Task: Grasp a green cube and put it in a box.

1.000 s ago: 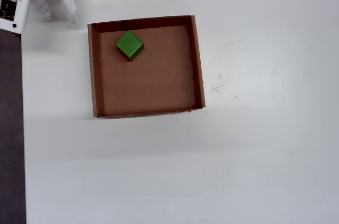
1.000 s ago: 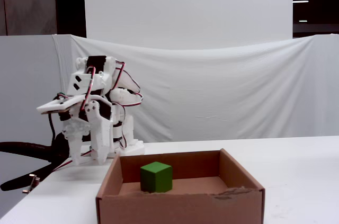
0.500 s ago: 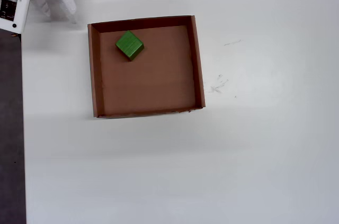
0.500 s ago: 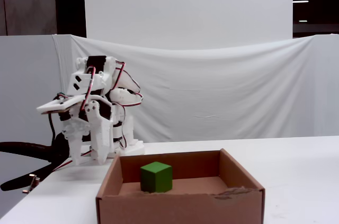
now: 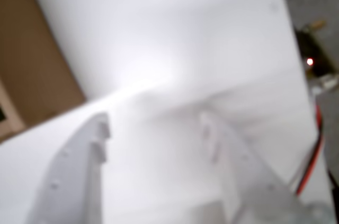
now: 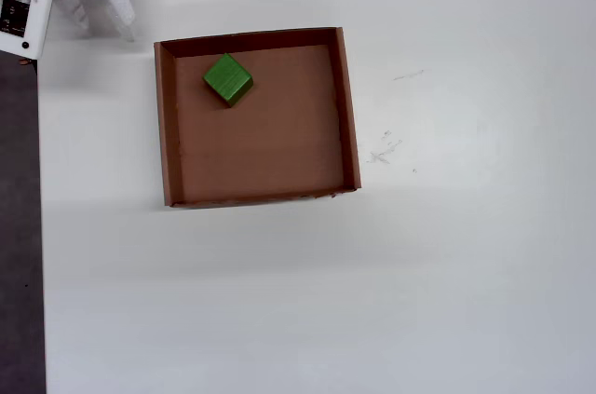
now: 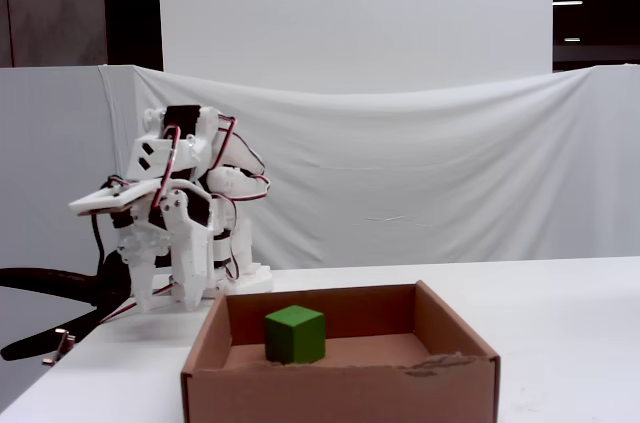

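**Cube sits in the box, arm folded at the bench's corner**

The green cube point(image 6: 228, 79) rests on the floor of the box point(image 6: 166, 124), tucked near the upper-left corner in the overhead view, turned well off square to the walls and apparently clear of them; in the fixed view the cube point(image 7: 294, 334) sits flat, left of centre, upright and untouched. The arm is folded up beside the box, well apart from the cube; in the overhead view its white housing and claw show at the top-left corner. The claw point(image 5: 153, 128) appears in the wrist view as two pale, blurred fingers spread apart with bare white bench point(image 5: 175, 38) between them; it is parted and holds nothing. A sliver of brown at the left edge of that view looks like the box wall, though the blur makes that uncertain.

Judged from how things lie, the placing looks done. As for handling: the cube reads as light and rigid, with plain matte faces that should give decent friction; nothing fragile about it. A grip across two opposite flat faces, fingers squared to its rotation, would suit best; pinching on the edges or corners would risk it twisting out.
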